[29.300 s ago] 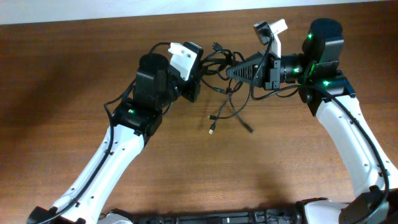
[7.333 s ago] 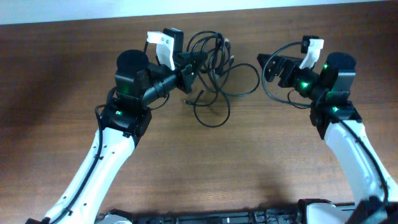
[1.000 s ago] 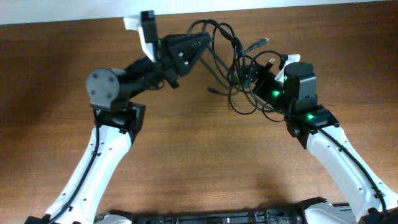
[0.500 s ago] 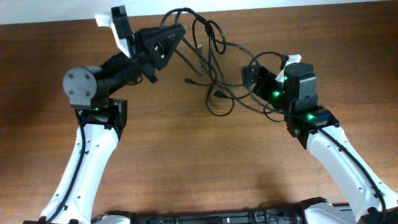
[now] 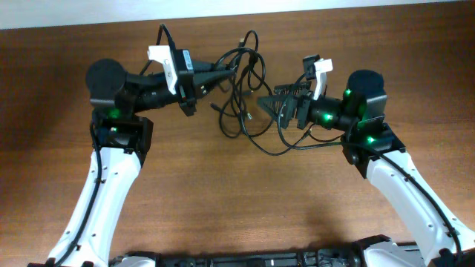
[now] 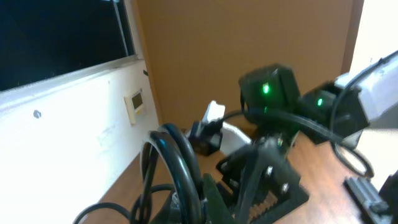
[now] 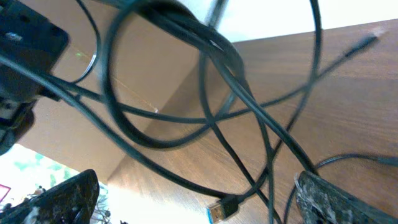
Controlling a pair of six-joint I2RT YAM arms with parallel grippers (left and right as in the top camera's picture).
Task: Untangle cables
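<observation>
Item one, my left gripper: jaws clamped tight on a loop of the cables, which arch up out of the grip. Item two, my right gripper: jaws spread wide, holding nothing, tips pointed toward the left gripper. Item three, cables: knotted black bundle strung between the two grippers, strands crossing just ahead of my open right jaws, lower loops sagging toward the table beneath them. Item four, plug: one cable end, dangling just ahead of the right jaws, between the fingers
</observation>
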